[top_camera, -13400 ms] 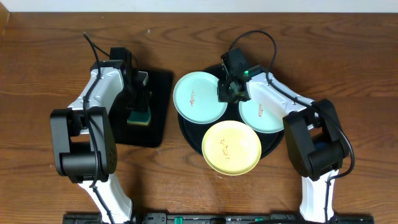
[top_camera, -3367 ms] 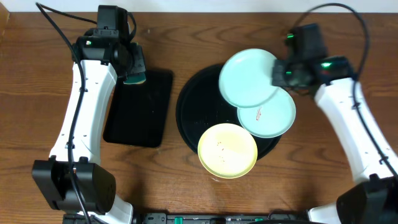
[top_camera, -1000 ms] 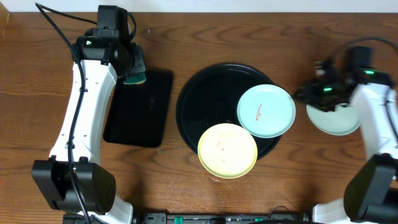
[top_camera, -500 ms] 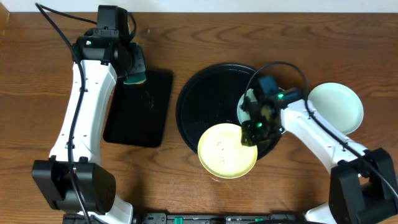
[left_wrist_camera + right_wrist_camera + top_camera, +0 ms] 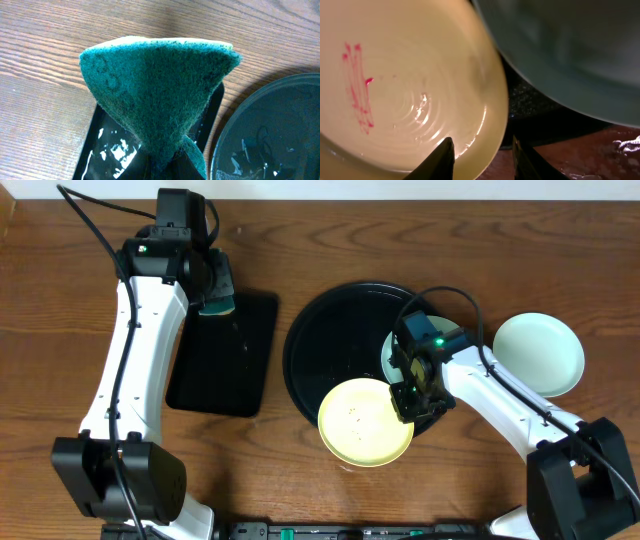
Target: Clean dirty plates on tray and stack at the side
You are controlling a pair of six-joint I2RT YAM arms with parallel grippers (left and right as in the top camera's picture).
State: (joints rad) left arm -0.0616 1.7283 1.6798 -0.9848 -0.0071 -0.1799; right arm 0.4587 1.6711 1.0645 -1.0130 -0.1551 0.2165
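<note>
A pale yellow plate point(image 5: 360, 422) lies on the front rim of the round black tray point(image 5: 335, 340). In the right wrist view the yellow plate point(image 5: 415, 95) carries reddish smudges point(image 5: 357, 85). My right gripper point(image 5: 408, 398) point(image 5: 485, 162) is open astride its right rim, one finger over the inside, the other outside with a gap. A mint plate point(image 5: 458, 340) point(image 5: 570, 60) on the tray is mostly hidden under that arm. Another mint plate point(image 5: 540, 353) rests on the table to the right. My left gripper point(image 5: 215, 288) point(image 5: 167, 167) is shut on a green sponge point(image 5: 160, 80), held high.
A smaller rectangular black tray point(image 5: 225, 365) point(image 5: 107, 150) lies left of the round tray, below the sponge. The round tray's wet rim point(image 5: 270, 130) shows at the right of the left wrist view. Wooden table point(image 5: 60, 320) surrounds everything.
My right arm has left the mint plate on the table at the right and swung back over the tray to the yellow plate's rim. Its jaws have widened. The left arm has lifted the sponge.
</note>
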